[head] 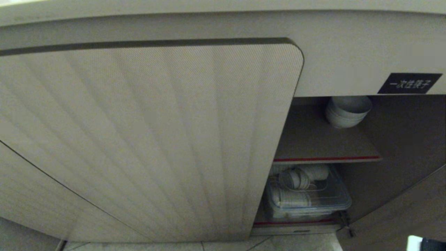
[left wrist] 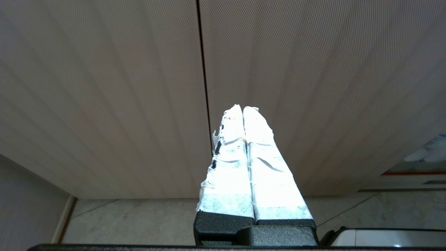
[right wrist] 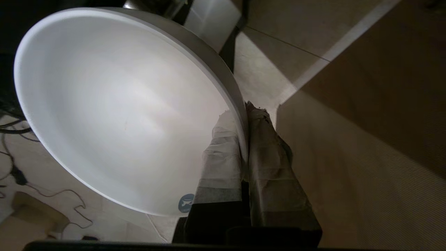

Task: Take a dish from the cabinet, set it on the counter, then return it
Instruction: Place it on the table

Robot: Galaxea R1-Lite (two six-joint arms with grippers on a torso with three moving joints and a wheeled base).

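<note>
My right gripper (right wrist: 245,108) is shut on the rim of the dish (right wrist: 122,104), a deep white bowl; one finger is inside the wall and one outside. The bowl hangs tilted above the floor, beside a ribbed door of the cabinet (right wrist: 366,174). Only a small piece of an arm shows in the head view. There the cabinet (head: 156,139) has its right compartment open, with a stack of white bowls (head: 348,111) on the brown red-edged shelf (head: 324,158). The counter (head: 209,7) shows as a pale front edge above. My left gripper (left wrist: 243,109) is parked, shut and empty, facing the shut doors.
A black label (head: 409,83) sits above the open compartment. Below the shelf, a clear bin (head: 310,198) holds several white cups. An open ribbed door (head: 411,209) stands at the right. Cables (right wrist: 14,167) lie on the tiled floor (right wrist: 264,59).
</note>
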